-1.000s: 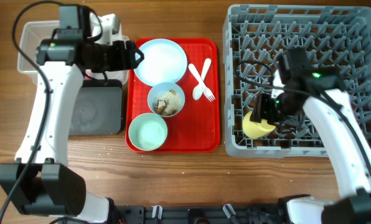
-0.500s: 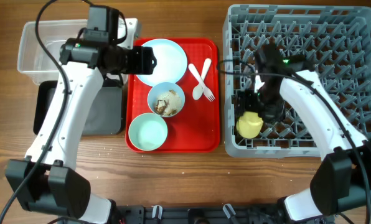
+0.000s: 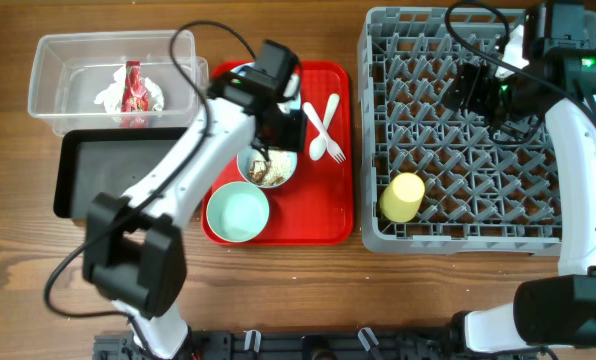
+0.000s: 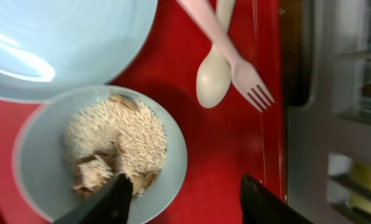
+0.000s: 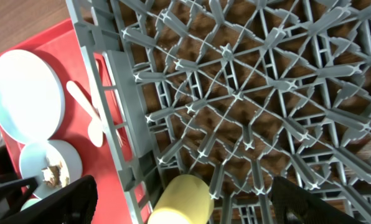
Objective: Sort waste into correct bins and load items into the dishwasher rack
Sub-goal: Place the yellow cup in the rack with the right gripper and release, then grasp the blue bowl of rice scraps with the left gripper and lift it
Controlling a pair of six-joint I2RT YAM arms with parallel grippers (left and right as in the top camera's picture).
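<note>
Wood surface [image 3: 308,290]. Left hand [image 4: 185,196] open, empty, above food bowl [image 4: 79,155]; should straddle its rim and lift level. Right hand [image 3: 465,90] open, empty.

Wooden table [image 3: 308,285]: mid-brown planks, grain running side to side. Lighting on the table even, shadows soft. Table surface spans the overhead view's width.

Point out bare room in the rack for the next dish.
The rack is bare along its near side right of the yellow cup and across its middle. The right arm hangs over its far right part. The red tray beside it is crowded.
</note>
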